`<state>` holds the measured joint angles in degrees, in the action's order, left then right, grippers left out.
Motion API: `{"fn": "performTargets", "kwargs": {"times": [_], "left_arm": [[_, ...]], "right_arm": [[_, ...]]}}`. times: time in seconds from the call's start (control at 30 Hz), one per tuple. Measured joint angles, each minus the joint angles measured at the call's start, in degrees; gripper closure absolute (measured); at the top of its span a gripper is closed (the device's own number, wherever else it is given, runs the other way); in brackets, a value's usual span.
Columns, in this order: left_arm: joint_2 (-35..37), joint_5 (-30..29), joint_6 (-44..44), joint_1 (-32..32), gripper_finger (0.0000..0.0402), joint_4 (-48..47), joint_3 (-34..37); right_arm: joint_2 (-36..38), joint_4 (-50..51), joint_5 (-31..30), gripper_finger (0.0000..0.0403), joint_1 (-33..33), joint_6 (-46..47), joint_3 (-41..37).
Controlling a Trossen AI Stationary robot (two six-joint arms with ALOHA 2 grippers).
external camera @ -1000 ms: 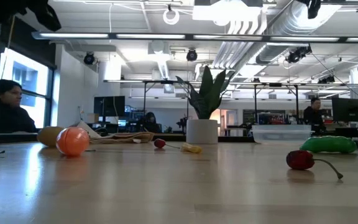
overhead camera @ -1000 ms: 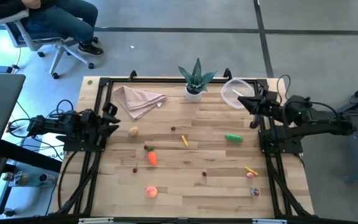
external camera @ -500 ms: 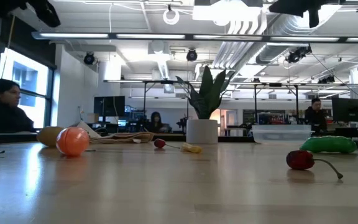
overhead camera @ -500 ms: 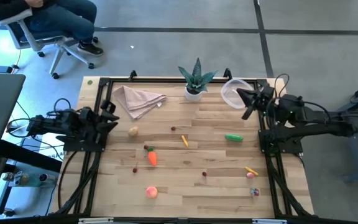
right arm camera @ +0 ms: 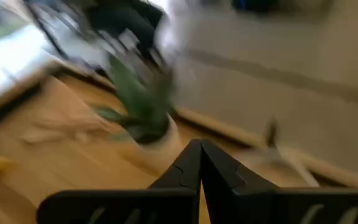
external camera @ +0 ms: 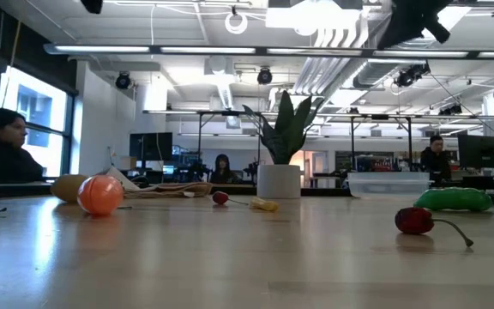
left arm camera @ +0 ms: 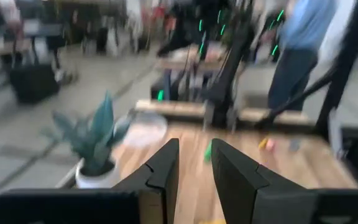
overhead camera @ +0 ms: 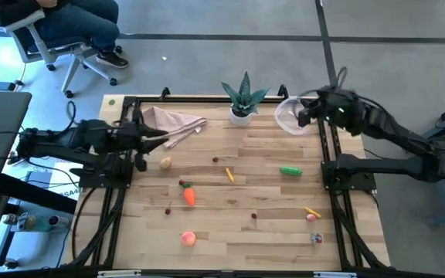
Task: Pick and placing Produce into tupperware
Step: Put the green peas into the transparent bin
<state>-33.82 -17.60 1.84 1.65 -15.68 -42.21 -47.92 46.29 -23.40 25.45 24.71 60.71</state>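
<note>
The produce lies scattered on the wooden table: an orange carrot (overhead camera: 189,196), a pink-orange peach (overhead camera: 188,239), a green pod (overhead camera: 290,171), yellow strips (overhead camera: 229,175) and a brownish piece (overhead camera: 165,162). The clear tupperware (overhead camera: 288,117) stands at the far right corner and shows in the low view too (external camera: 388,184). My left gripper (overhead camera: 164,140) hangs in the air over the table's left side, by the cloth's near edge. It is open with nothing between its fingers (left arm camera: 194,171). My right gripper (overhead camera: 303,116) is shut (right arm camera: 199,163) and hangs above the tupperware's right rim, holding nothing.
A folded beige cloth (overhead camera: 174,123) lies at the far left. A spiky potted plant (overhead camera: 242,100) stands at the far edge's middle. Black frame rails (overhead camera: 122,177) run along both sides. A person sits on a chair (overhead camera: 60,31) beyond the far left corner.
Both arms have come up from their folded places at the table's sides. My left gripper has risen and swung toward the table's right, tipping up to nearly level. My right gripper has swung toward the far edge, over the tupperware's rim. No produce has moved.
</note>
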Motion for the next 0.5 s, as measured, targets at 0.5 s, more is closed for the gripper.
{"fn": "performTargets", "kwargs": {"times": [0.5], "left_arm": [[-22.7, 30.2, -1.4, 30.5, 0.0319, -7.7, -2.0]], "right_arm": [[-24.6, 15.8, 5.5, 0.0402, 14.4, 7.0, 4.9]]}}
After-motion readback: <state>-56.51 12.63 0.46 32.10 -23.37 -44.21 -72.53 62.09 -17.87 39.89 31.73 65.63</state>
